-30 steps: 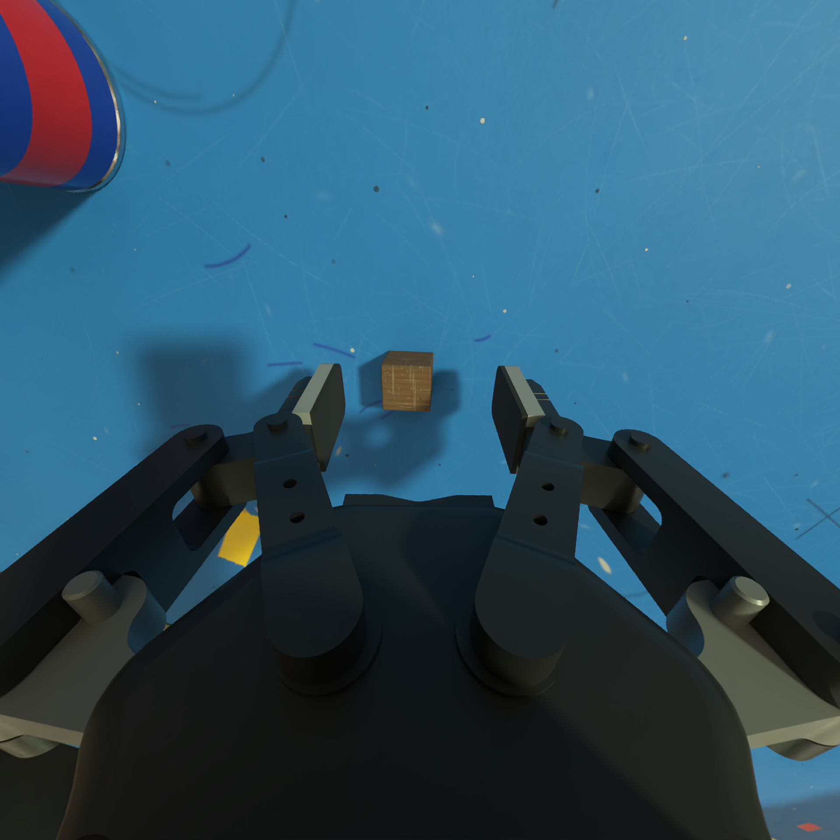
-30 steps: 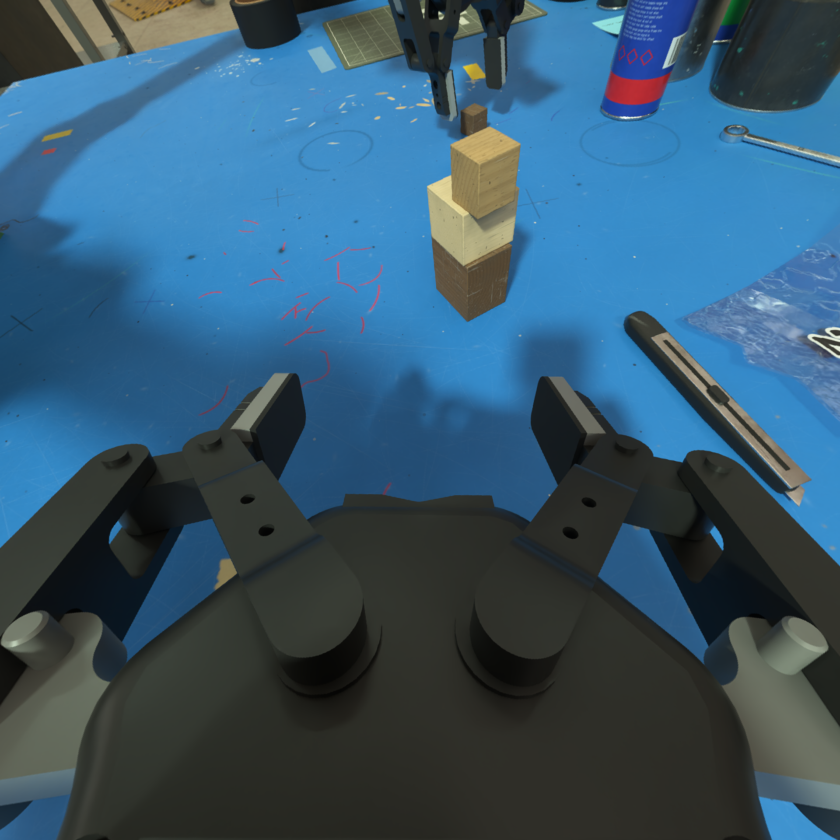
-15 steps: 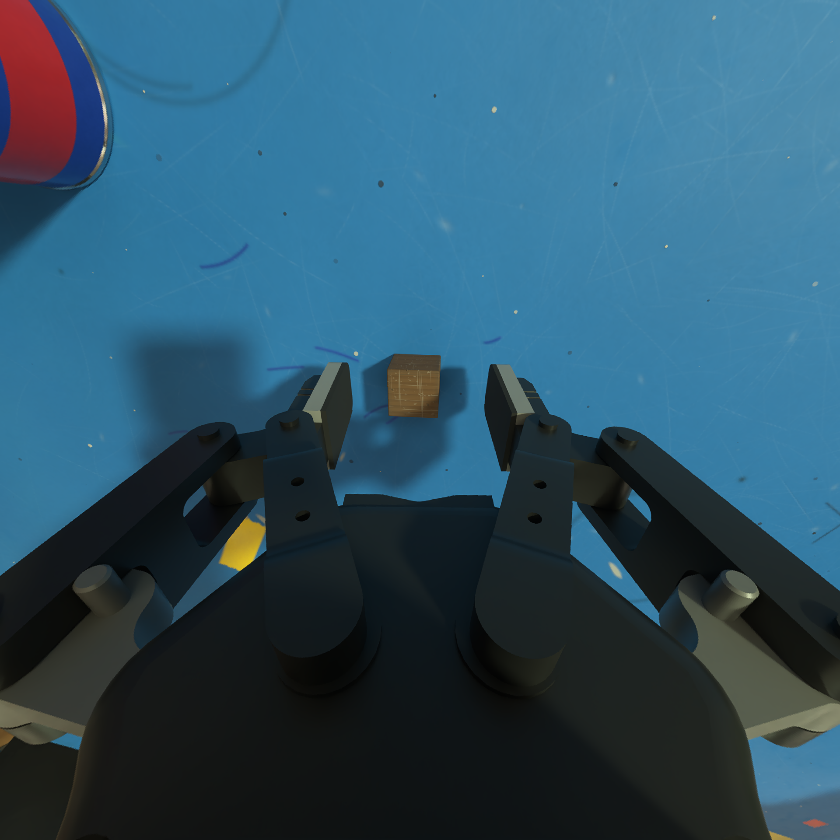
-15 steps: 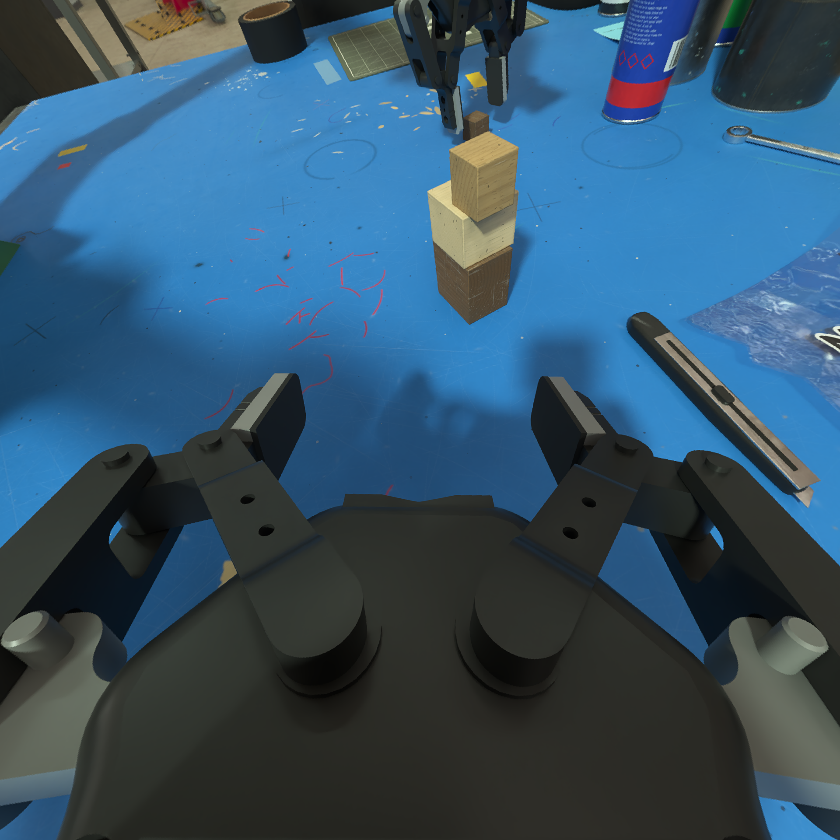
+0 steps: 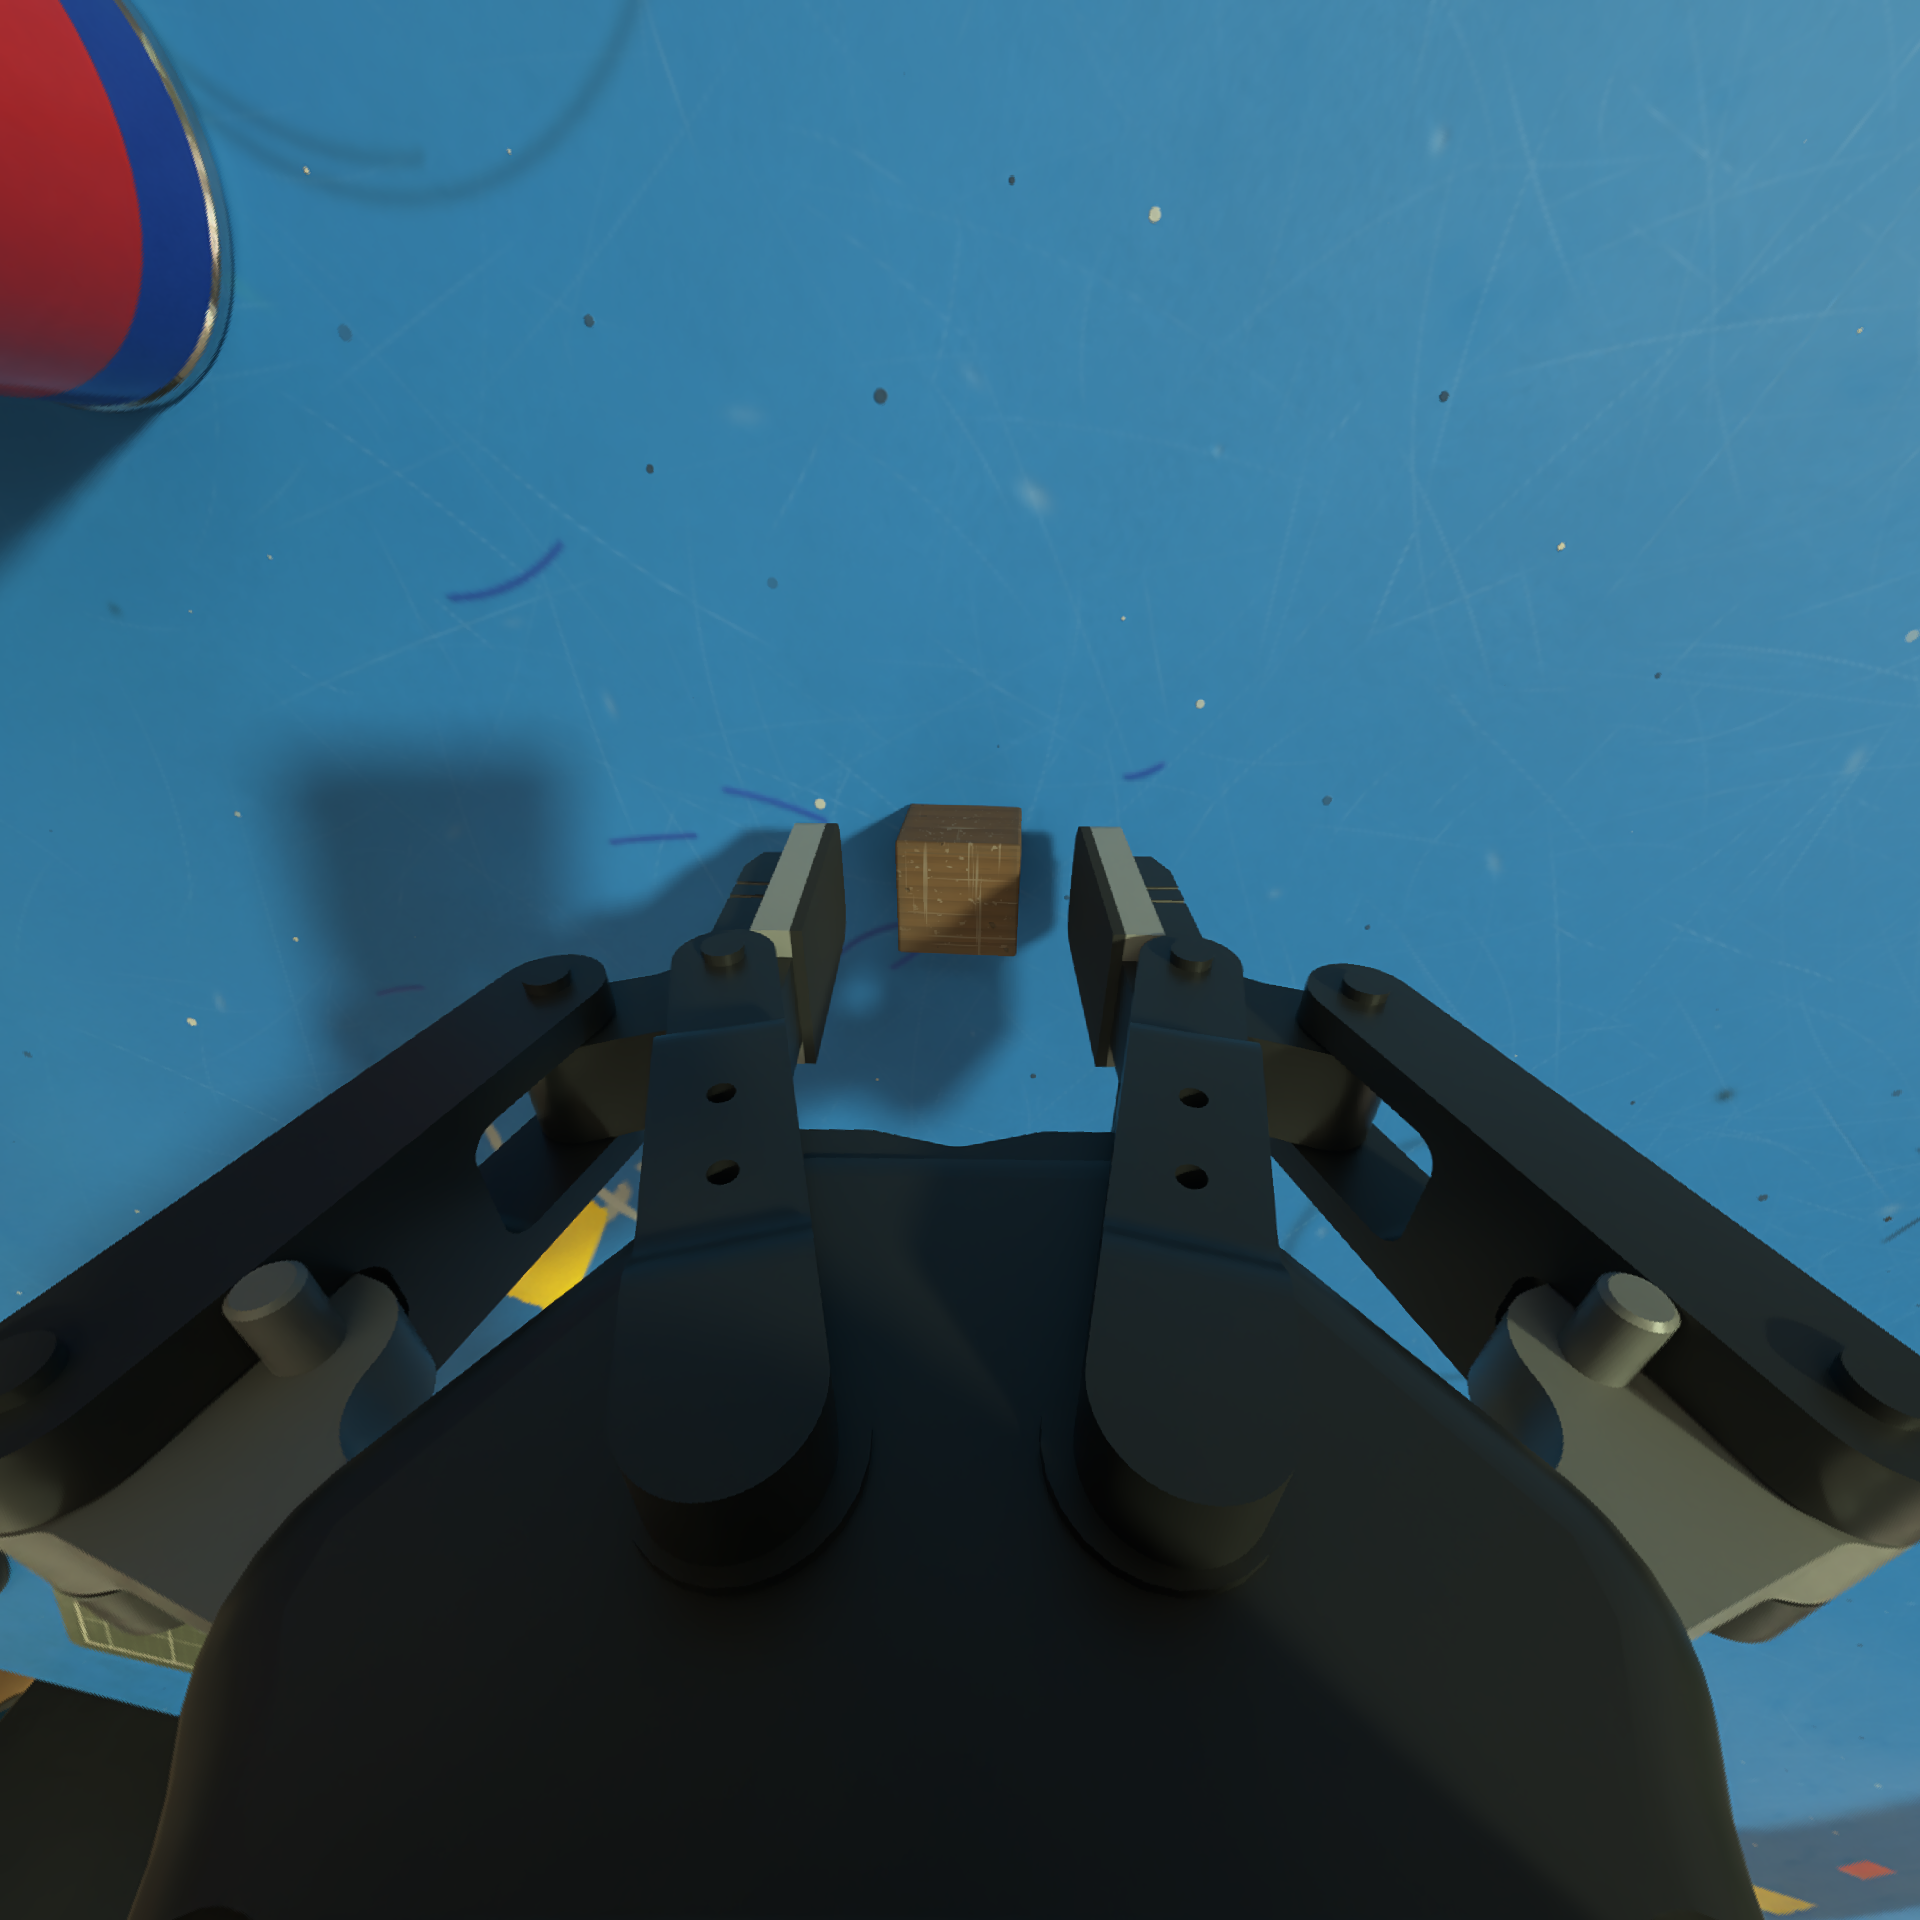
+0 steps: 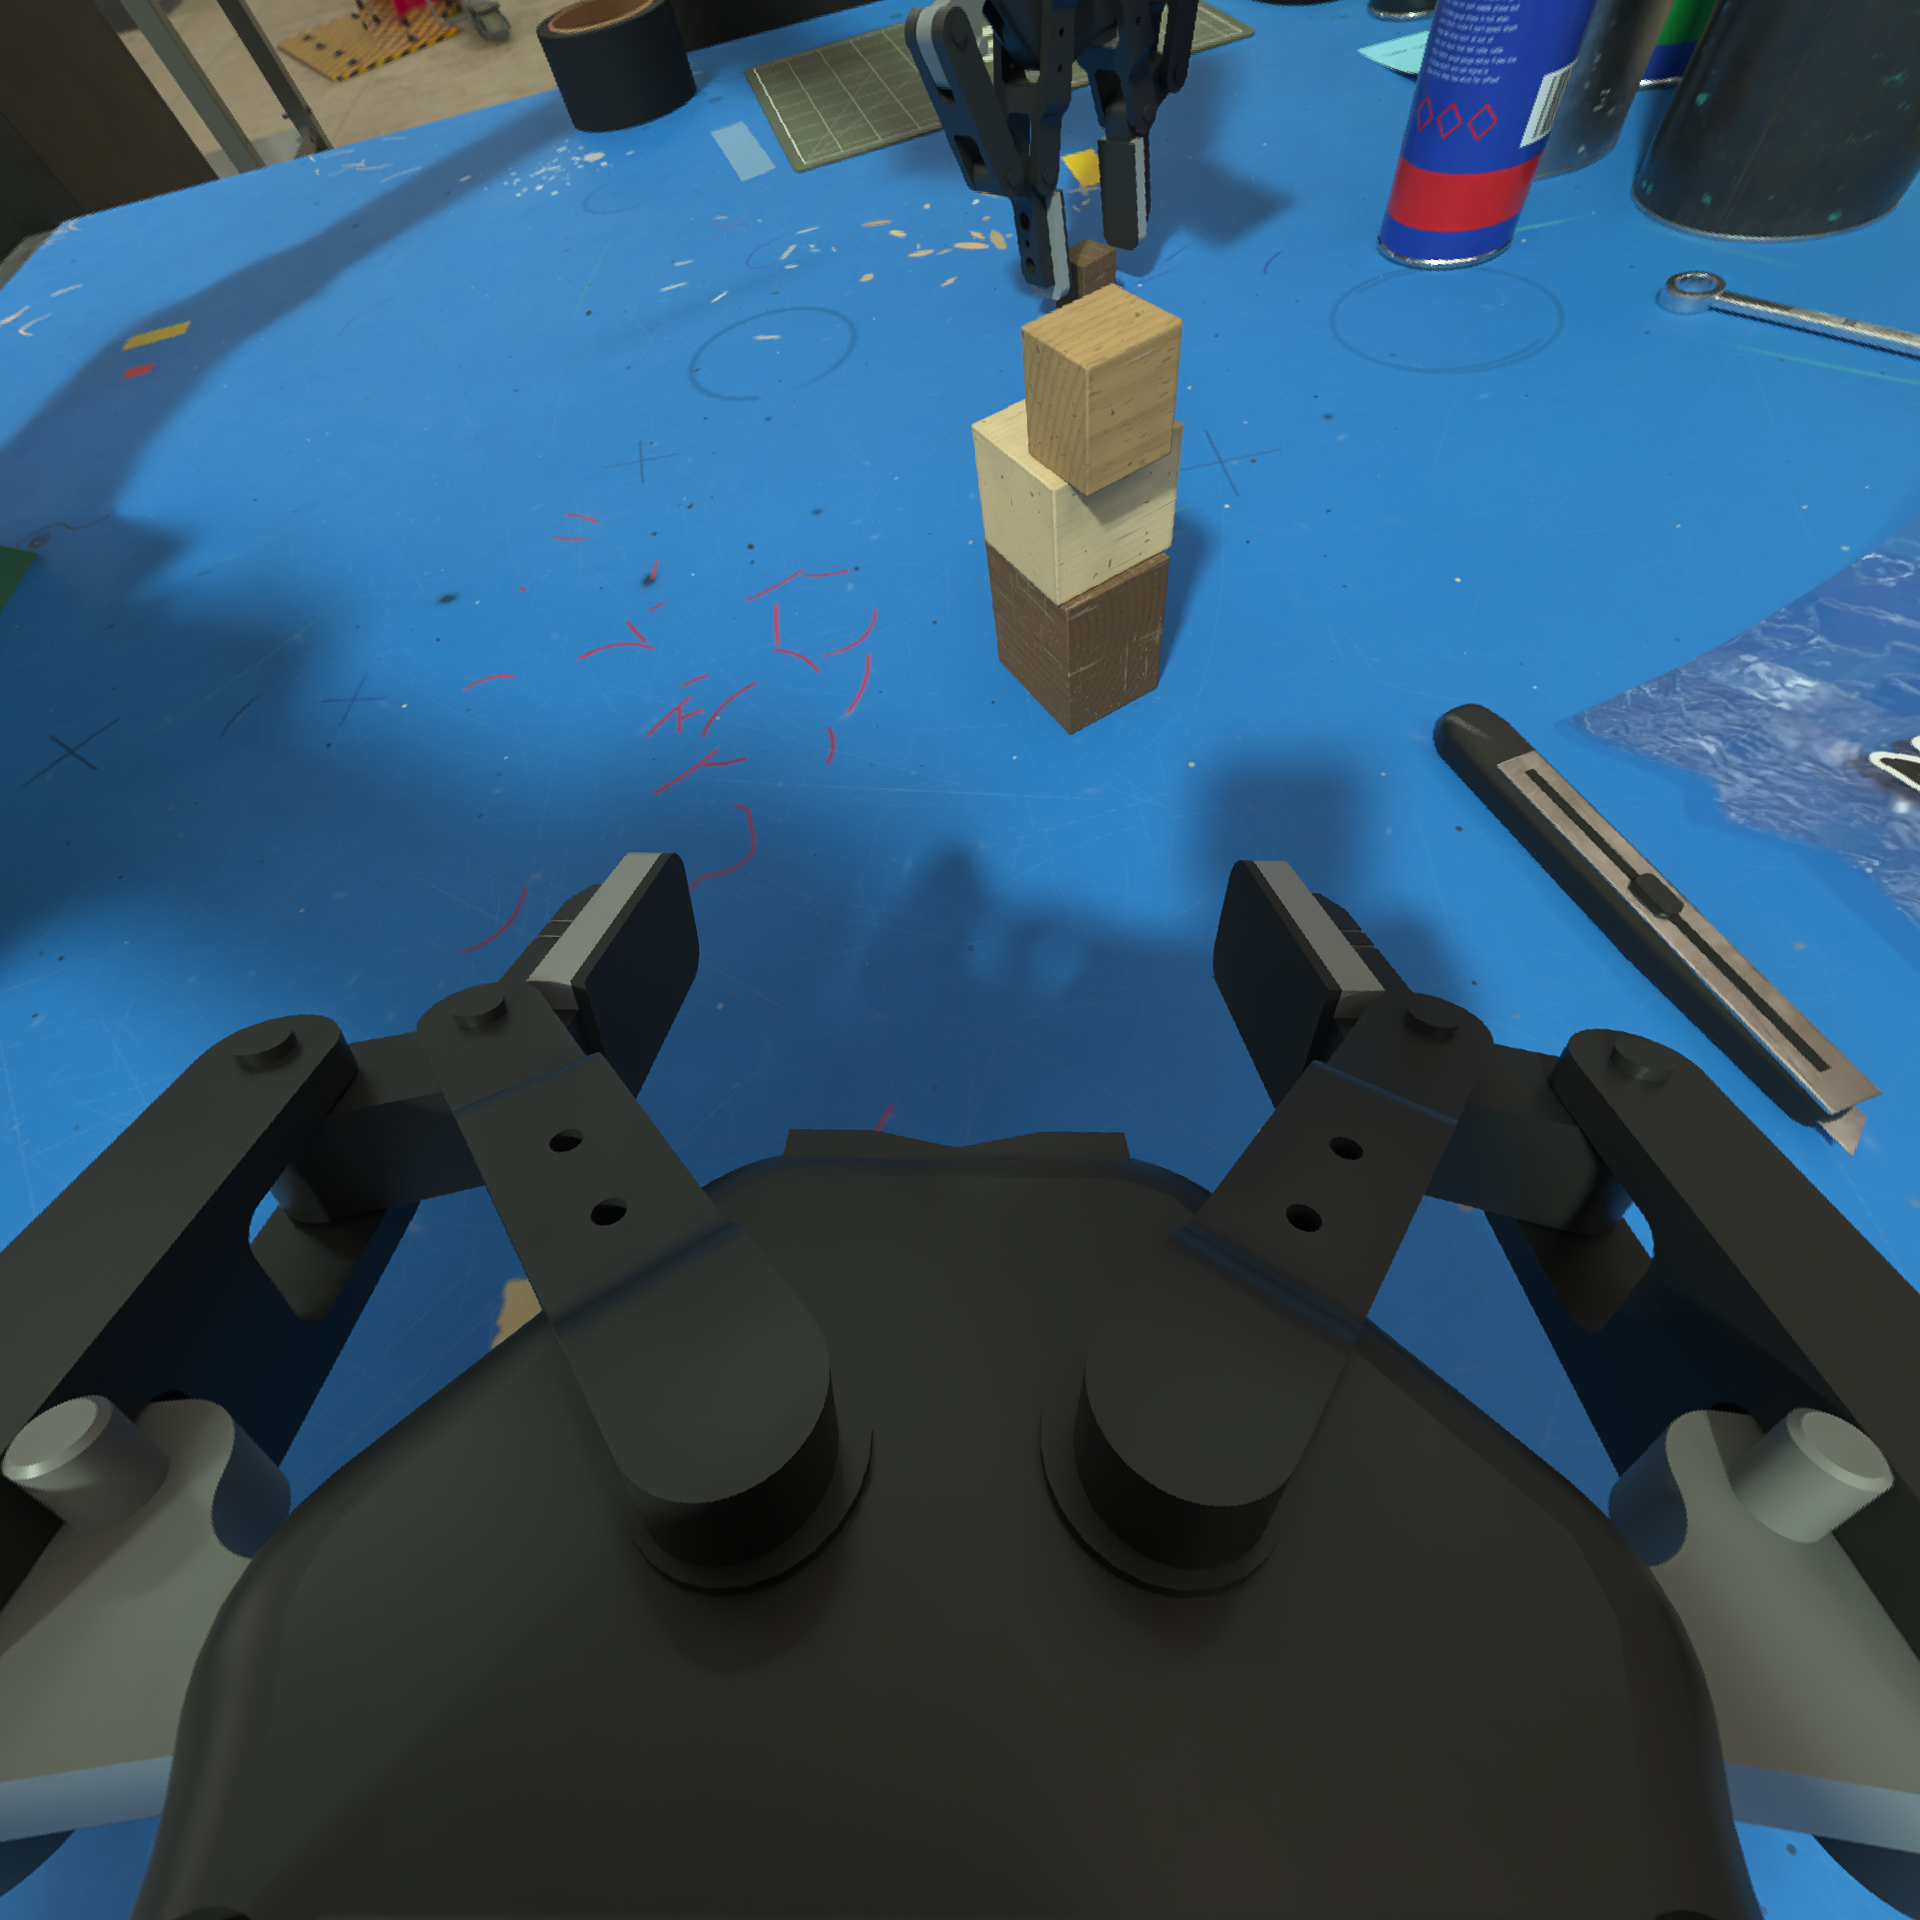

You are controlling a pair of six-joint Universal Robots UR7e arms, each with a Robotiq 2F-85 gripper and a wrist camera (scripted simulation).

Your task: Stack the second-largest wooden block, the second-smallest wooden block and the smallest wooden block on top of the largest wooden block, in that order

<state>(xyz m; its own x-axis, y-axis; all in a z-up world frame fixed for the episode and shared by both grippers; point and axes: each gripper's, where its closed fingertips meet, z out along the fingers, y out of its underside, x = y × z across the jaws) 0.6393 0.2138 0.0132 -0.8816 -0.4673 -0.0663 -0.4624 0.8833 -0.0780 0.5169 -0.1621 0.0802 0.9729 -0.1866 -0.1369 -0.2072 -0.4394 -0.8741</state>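
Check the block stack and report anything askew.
The top tan block sits twisted and off-centre on the pale block, overhanging one side. The pale block also sits slightly off the dark base block.

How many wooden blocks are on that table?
4. Three are stacked: dark block at the bottom, pale block on it, tan block on top. The smallest block sits on the table behind the stack.

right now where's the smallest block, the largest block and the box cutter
smallest wooden block [image 5: 957, 883]: left wrist view, its top face
largest wooden block [image 6: 1110, 652]: right wrist view, right side face
box cutter [image 6: 1652, 914]: right wrist view, mid-handle by the slider
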